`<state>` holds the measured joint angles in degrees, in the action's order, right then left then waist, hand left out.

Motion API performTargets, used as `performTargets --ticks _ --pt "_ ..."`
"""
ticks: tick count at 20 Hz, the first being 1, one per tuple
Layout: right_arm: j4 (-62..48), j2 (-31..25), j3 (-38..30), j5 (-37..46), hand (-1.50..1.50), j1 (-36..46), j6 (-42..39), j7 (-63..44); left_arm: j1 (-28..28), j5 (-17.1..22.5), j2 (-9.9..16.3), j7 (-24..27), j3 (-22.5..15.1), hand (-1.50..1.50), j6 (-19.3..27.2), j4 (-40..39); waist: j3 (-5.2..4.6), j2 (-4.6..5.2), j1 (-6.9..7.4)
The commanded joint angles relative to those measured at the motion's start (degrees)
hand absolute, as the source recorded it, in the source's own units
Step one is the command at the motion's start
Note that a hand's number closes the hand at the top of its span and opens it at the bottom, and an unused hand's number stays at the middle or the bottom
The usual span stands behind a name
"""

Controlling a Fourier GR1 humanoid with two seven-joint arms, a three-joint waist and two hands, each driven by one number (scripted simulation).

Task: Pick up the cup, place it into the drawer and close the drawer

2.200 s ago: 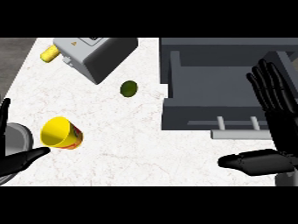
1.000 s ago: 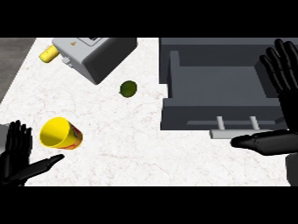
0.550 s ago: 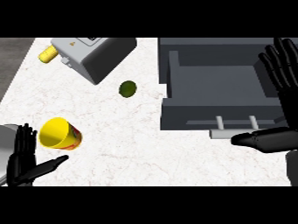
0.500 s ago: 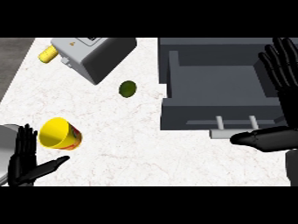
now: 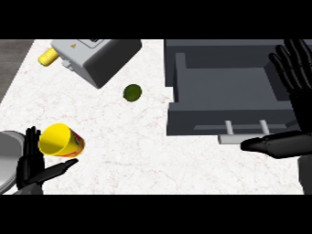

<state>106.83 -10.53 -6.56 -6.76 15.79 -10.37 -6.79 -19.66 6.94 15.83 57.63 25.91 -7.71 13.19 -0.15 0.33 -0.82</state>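
Observation:
A yellow cup [image 5: 60, 140] with a red band stands upright at the counter's left, its mouth facing up. My left hand [image 5: 34, 165] stands open right beside it, fingers straight up along the cup's left side and thumb reaching out under it. The grey drawer [image 5: 229, 93] stands pulled open at the upper right, its inside bare, with a pale handle [image 5: 246, 130] on its front. My right hand [image 5: 300, 87] is held open at the right edge, fingers up, next to the drawer's right wall.
A grey toaster-like box [image 5: 94, 57] sits tilted at the upper left with a small yellow object [image 5: 48, 57] beside it. A green lime [image 5: 132, 92] lies between the box and the drawer. The white marble counter [image 5: 145, 160] ends at the left.
My left hand has moved right and up, closing in on the cup from its left and below. The cup, the drawer and my right hand stay as they were.

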Motion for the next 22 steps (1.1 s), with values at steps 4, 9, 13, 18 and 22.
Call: performTargets --ticks 4,9,13,18,22 --pt "2.2 -0.2 0.0 -0.3 -1.5 -0.8 0.0 -1.7 -3.4 -0.3 0.6 3.2 0.1 -1.5 -0.4 -4.0 -0.08 0.15 -0.55" --pt "1.4 -1.4 -1.8 -0.6 -1.5 -2.2 -1.0 0.1 -3.5 -0.5 -0.5 3.0 -0.9 -1.5 -2.7 -3.3 -0.01 0.01 -0.31" --pt "-1.5 -1.3 -1.7 -0.9 -1.5 2.1 -0.4 -1.3 -5.8 -0.3 -0.4 2.0 -1.2 1.5 -9.5 -2.4 -0.09 0.27 -0.44" --pt "-0.8 -1.6 -1.6 -0.7 -1.5 0.8 -1.0 -1.0 -4.7 -1.0 -1.9 10.2 -0.7 1.5 1.7 0.6 -0.11 0.39 -0.74" --pt "-0.6 -0.5 -0.4 0.6 -1.5 2.5 0.7 -1.7 -5.0 -1.9 -4.0 14.4 0.0 1.5 13.6 2.2 -0.12 0.37 -0.53"
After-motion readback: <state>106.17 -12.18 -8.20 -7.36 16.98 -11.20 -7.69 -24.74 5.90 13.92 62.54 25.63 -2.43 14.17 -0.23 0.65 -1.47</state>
